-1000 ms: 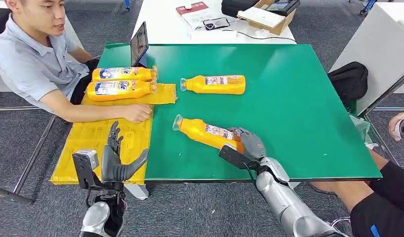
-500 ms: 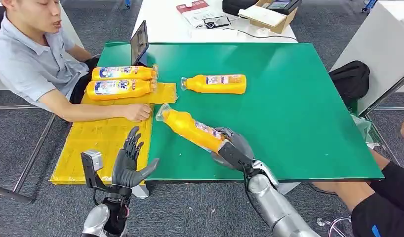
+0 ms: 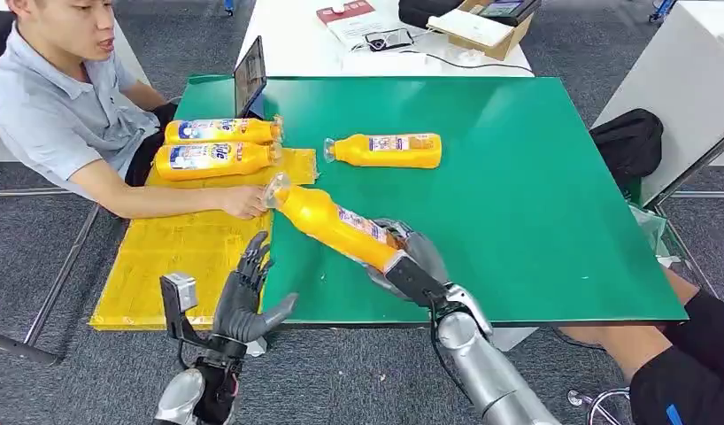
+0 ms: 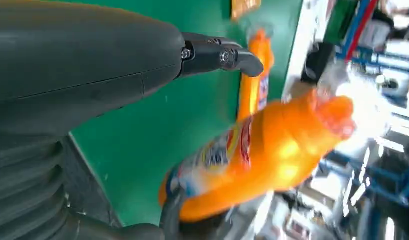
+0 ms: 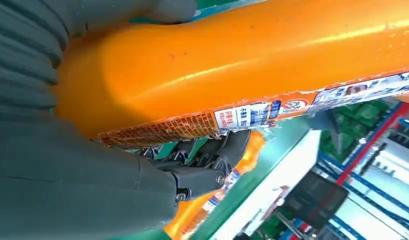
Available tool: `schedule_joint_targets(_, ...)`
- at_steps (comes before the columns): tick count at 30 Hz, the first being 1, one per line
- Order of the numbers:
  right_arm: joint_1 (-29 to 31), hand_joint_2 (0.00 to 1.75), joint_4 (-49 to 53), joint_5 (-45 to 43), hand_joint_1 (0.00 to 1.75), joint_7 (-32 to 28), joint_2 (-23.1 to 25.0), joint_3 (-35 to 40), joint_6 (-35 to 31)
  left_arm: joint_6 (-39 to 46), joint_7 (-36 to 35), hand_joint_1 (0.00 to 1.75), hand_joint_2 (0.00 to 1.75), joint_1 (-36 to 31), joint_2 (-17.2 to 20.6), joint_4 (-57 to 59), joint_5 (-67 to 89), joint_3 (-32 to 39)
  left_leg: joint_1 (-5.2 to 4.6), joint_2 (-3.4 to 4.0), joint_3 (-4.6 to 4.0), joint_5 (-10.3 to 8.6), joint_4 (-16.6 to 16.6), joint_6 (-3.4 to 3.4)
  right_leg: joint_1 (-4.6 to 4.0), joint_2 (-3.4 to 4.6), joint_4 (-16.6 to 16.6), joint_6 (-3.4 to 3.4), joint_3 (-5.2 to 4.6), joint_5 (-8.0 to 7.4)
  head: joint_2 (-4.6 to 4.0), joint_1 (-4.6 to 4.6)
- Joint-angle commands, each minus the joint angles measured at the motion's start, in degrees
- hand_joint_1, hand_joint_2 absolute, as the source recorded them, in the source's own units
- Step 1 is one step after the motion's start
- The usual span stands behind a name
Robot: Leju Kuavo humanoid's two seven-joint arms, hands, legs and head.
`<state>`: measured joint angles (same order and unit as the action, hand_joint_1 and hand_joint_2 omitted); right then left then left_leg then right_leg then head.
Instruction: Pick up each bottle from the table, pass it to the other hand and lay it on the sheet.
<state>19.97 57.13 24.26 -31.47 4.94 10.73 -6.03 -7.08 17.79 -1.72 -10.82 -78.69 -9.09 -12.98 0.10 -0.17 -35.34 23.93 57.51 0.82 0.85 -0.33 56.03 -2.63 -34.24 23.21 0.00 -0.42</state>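
Note:
My right hand point(image 3: 416, 261) grips the base of an orange bottle point(image 3: 334, 224) and holds it raised above the green table point(image 3: 535, 195), its clear cap pointing towards the yellow sheet point(image 3: 177, 257). The right wrist view has the same bottle point(image 5: 252, 65) wrapped by the fingers point(image 5: 207, 162). My left hand point(image 3: 243, 297) is open at the table's near edge, fingers spread, just below the bottle; the bottle point(image 4: 257, 160) appears beyond its thumb point(image 4: 217, 55). Another orange bottle point(image 3: 385, 150) lies on the table. Two bottles point(image 3: 219, 146) lie on the sheet's far end.
A person sits at the left with a forearm and hand point(image 3: 243, 202) resting on the sheet, close to the raised bottle's cap. A tablet point(image 3: 249, 80) stands at the table's far left corner. A black bag point(image 3: 626, 146) lies to the right of the table.
My right hand lifted the bottle off the table and carried it left and up towards the sheet. My left hand moved right, closer to the bottle.

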Motion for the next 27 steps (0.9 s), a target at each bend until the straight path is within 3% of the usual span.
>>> schedule_joint_targets(1,0.0,1.75,2.4,0.1,1.54,-1.5,3.4,6.2,0.4,-0.7,-1.6,0.00,1.75,-3.0,0.7,1.2,-3.5,-2.9,0.02,0.05,0.10,0.06,0.0,-0.05,-0.02,0.06,0.0,0.09,0.08,0.05,0.00,0.00)
schedule_joint_targets(8,-0.4,1.75,3.2,-0.4,1.50,-1.3,3.3,7.1,0.5,-0.3,-1.5,0.00,1.75,-3.0,0.9,0.6,-3.6,-3.3,0.03,-0.02,0.06,0.02,0.0,-0.03,-0.04,-0.03,0.0,0.06,0.04,0.03,0.00,0.00)
schedule_joint_targets(10,-0.4,1.75,3.3,-0.8,1.57,-1.8,3.7,8.5,1.5,-0.1,-0.3,0.00,1.75,-3.1,0.8,-0.3,-4.2,-3.5,0.02,0.01,0.13,0.05,0.0,-0.03,-0.03,0.01,0.0,0.08,0.10,0.06,0.00,0.00)
schedule_joint_targets(18,-1.1,1.75,2.9,-2.6,1.55,-2.1,7.1,15.1,2.4,0.7,-1.2,0.00,1.75,-4.6,0.4,-0.5,-6.2,-5.6,0.05,0.06,0.16,0.09,0.0,-0.07,-0.06,0.06,0.0,0.12,0.12,0.08,0.00,-0.02)
schedule_joint_targets(27,-0.8,1.75,-1.7,-3.7,1.66,-2.2,7.7,18.2,1.9,2.4,-0.6,0.00,1.75,-4.9,0.2,-1.7,-8.0,-5.6,0.07,0.08,0.25,0.11,0.0,-0.05,-0.07,0.09,0.0,0.12,0.21,0.08,0.00,0.00)
